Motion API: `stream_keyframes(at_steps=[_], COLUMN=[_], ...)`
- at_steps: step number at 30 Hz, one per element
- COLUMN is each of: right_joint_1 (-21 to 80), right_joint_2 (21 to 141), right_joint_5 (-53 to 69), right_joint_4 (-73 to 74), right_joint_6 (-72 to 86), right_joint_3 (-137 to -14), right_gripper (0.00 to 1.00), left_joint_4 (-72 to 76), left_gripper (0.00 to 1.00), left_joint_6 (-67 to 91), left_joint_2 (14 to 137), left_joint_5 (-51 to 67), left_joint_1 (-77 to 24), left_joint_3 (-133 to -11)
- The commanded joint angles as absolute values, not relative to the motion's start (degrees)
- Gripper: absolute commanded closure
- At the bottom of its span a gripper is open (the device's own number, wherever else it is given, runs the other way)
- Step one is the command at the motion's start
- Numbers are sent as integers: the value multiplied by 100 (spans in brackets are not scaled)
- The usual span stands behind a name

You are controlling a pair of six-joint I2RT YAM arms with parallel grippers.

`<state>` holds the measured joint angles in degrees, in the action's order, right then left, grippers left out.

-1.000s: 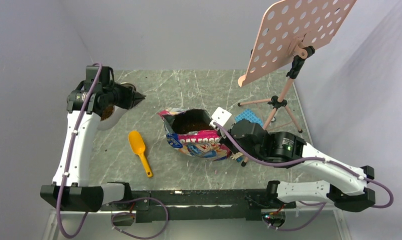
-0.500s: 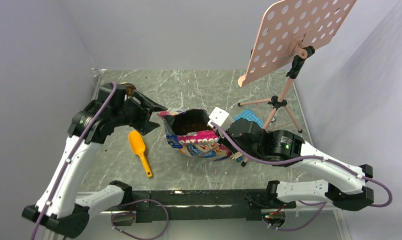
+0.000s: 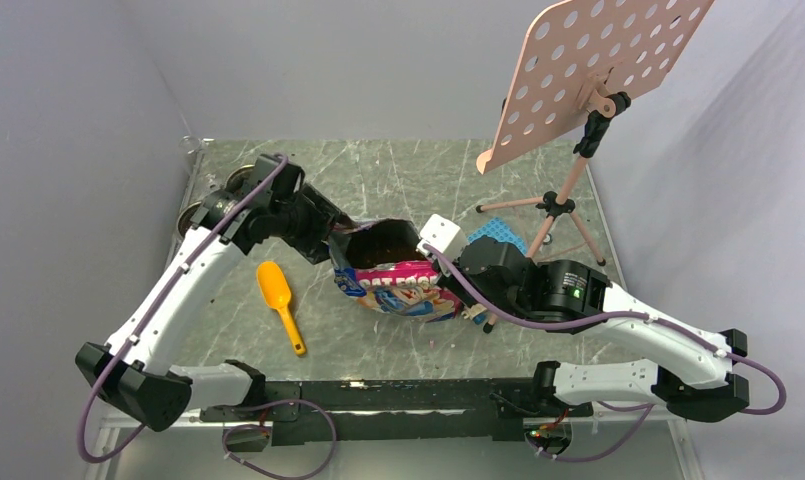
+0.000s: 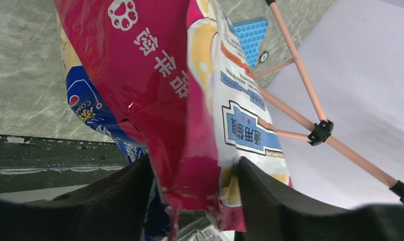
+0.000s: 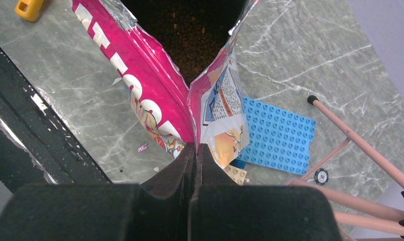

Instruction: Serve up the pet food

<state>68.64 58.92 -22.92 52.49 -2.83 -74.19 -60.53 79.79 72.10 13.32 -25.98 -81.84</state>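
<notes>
Left arm moved in from left of the pouch over the last second. Left gripper [image 3: 340,232] [image 4: 193,163] now sits at the pouch's left top corner. Right arm unchanged.

Kibble [image 3: 383,243] [image 5: 189,30]: small dark-brown pellets, a loose granular mass with a few lighter bits. It lies inside the open mouth of the pouch [image 3: 398,285] [image 4: 154,75] [image 5: 139,90], straight ahead of the right gripper [image 3: 446,272] [image 5: 194,148] and just right of the left gripper.

Pouch: glossy pink, cartoon print, silver lining at the torn rim, mouth gaping upward.

Right gripper: fingers pressed together on the pouch's right side seam, holding it.

Left gripper: fingers spread, straddling a fold of the pouch. The film hangs between them; no clamping seen.

Scoop [image 3: 278,295] [image 5: 29,7]: orange-yellow, flat on the table [image 3: 398,170], just near-side of the left gripper, apart from the pouch.

Blue plate [image 3: 498,235] [image 4: 250,35] [image 5: 277,135]: studded, lies to the right beyond the right gripper, beside the tripod [image 3: 553,205] [image 4: 320,133].
</notes>
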Motion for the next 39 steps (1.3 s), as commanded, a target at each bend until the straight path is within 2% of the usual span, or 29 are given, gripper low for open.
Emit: stream_keyframes(at_steps=[1,2,3,4,6,7,11,14,17,20,21,22,23,26,27,32,39], right_joint_1=[6870,6868,6877,6874,6873,6872,6869,6873,6872,6873,6871,6877,6869,6873,6873,6884,6951], right_joint_2=[5698,5765,5857,5934,6058,6099,6127,5935,5833,6158,6315,6540,6742,7475,7765,9017,10080], right_joint_5=[-2454,-2479,-2505,-2538,-2578,-2576,-2571,-2417,-2075,-1737,-1660,-1664,-1711,-2040,-2118,-2013,-2535], right_joint_4=[4843,4824,4805,4795,4714,4635,4531,4710,5031,5152,5088,4955,4835,4580,4581,4559,4572], right_joint_6=[-448,-501,-554,-606,-706,-746,-869,-907,-960,-918,-894,-847,-775,-504,-453,-590,-750], right_joint_3=[-7502,-7516,-7560,-7593,-7649,-7661,-7686,-7644,-7690,-8050,-8202,-8359,-8559,-9211,-9453,-10570,-11284], right_gripper=[91,87,87,87,89,100,100,100,100,98,84,62,43,4,1,0,0], left_joint_4=[-5788,-5248,-4789,-4380,-4174,-4387,-5569,-6333,-6622,-6461,-6290,-6149,-6055,-6026,-6035,-5989,-6084], left_gripper=[59,81,93,99,100,100,100,100,100,100,100,100,100,100,100,100,100], left_joint_6=[10143,10210,10296,10272,10018,9812,8832,8129,7867,8003,8090,8223,8294,8323,8328,8418,8517], left_joint_2=[6663,6407,6170,5984,5896,5957,6680,7333,7632,7523,7402,7243,7160,7076,7064,6987,6822], left_joint_5=[1392,1213,1087,1029,1172,1286,2037,2286,2326,2438,2455,2472,2490,2541,2559,2560,2546], left_joint_1=[-2722,-2713,-2643,-2486,-1983,-1663,-351,204,267,194,167,148,122,58,46,36,43], left_joint_3=[-7508,-7222,-6900,-6719,-6739,-6926,-7998,-8885,-9311,-9096,-8926,-8677,-8539,-8400,-8390,-8334,-8250])
